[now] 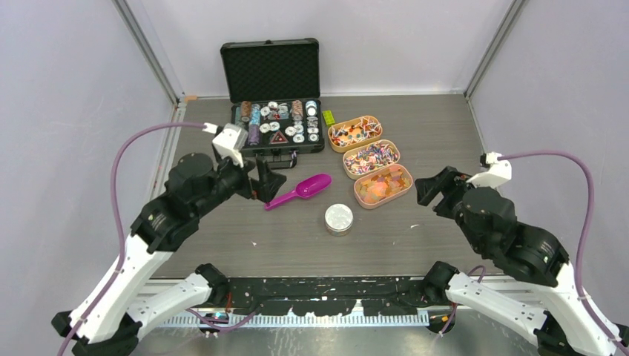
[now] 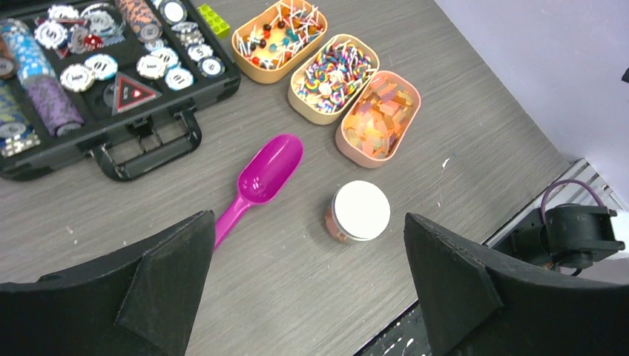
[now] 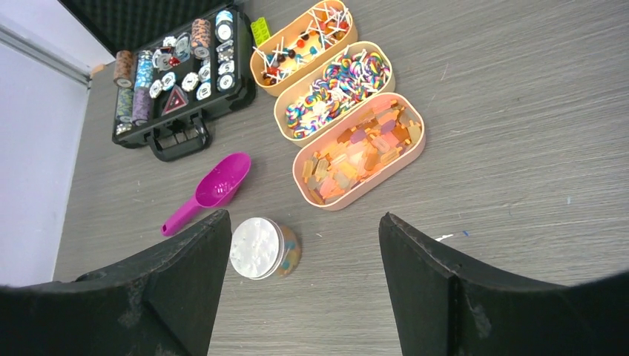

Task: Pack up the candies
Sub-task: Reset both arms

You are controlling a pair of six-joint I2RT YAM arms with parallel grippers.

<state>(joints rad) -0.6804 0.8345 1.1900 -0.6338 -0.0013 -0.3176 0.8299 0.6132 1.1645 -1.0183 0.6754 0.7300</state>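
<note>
Two robot arms flank a grey table where the candies (image 1: 371, 158) lie heaped in three oval trays (image 3: 330, 206), right of centre in the overhead view and just right of an open poker-chip case (image 1: 274, 126). Below the trays, near mid-frame, a small jar (image 1: 339, 219) stands upright with its white lid on; the right wrist view shows coloured sweets through its side. A magenta scoop (image 1: 300, 191) lies empty to the jar's upper left, apart from it. The left gripper (image 1: 267, 182), near the scoop's handle end, and the right gripper (image 1: 430, 191), at centre right, both have their fingers spread wide and hold nothing. One jar appears filled and capped. The trays look well stocked, and whether more packing remains cannot be told.
</note>
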